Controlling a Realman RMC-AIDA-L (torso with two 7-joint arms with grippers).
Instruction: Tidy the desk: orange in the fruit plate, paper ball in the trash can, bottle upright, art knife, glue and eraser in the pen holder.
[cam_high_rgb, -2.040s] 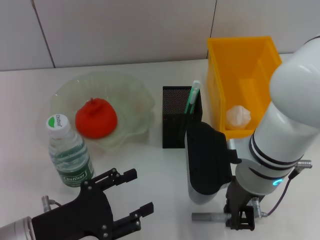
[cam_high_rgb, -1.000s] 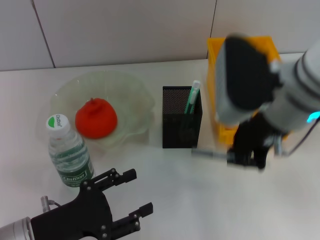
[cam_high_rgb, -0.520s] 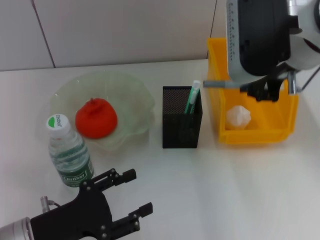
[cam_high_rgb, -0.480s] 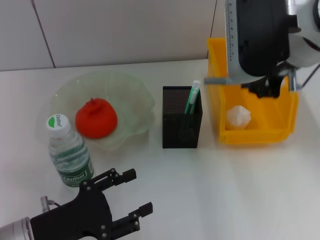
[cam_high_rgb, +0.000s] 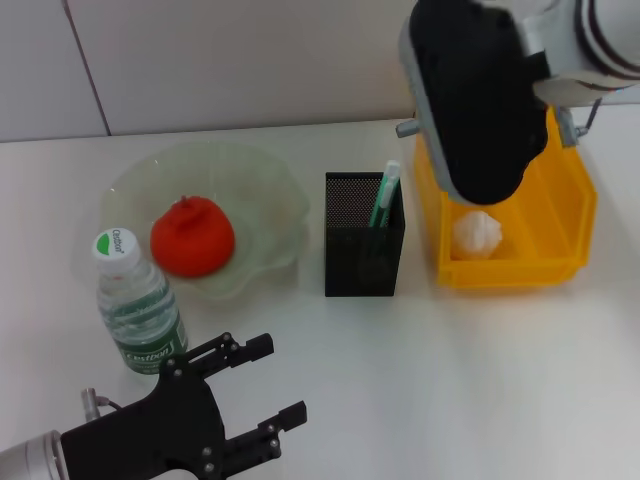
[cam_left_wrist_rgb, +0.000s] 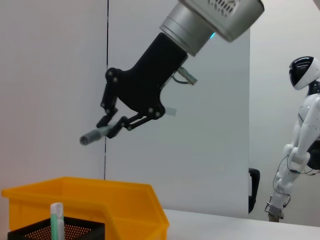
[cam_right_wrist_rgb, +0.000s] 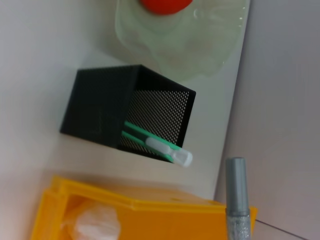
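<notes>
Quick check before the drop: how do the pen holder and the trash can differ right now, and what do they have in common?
The pen holder is a black square mesh cup; the trash can is a solid bright yellow rectangular bin, clearly larger. The pen holder holds a green-and-white stick leaning out of its top; the trash can holds the paper ball. Both stand upright and open-topped, side by side on the desk.

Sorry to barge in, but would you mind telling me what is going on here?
The robot is tidying a desk. Its right gripper holds a grey stick-shaped item in the air above the trash can, near the pen holder. The left gripper waits low, jaws open. The orange sits in the fruit plate, the paper ball in the trash can, the bottle upright.
</notes>
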